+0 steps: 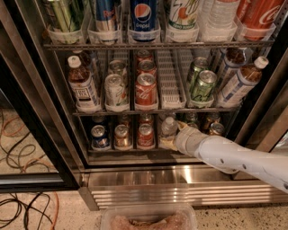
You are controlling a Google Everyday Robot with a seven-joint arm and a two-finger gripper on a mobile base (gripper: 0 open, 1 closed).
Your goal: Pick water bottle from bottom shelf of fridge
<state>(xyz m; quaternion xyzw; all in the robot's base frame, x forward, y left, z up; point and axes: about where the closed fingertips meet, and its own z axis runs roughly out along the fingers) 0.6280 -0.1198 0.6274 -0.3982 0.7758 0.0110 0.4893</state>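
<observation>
The fridge [27, 90] stands open in front of me. On its bottom shelf [135, 150] a small clear water bottle [168, 127] with a white cap stands in the fourth lane from the left, beside small soda cans [145, 134]. My gripper [175, 135] reaches in from the right on a white arm [234, 157] and sits right against the bottle's lower right side. The bottle stands upright on the shelf.
The rack above holds Coca-Cola cans [146, 90], green cans [202, 85] and brown tea bottles [82, 85]. The top rack holds mostly drink cans [143, 13]. A steel base grille [180, 191] runs below. Cables [22, 148] lie on the floor at left. A plastic tray [148, 218] is at the bottom.
</observation>
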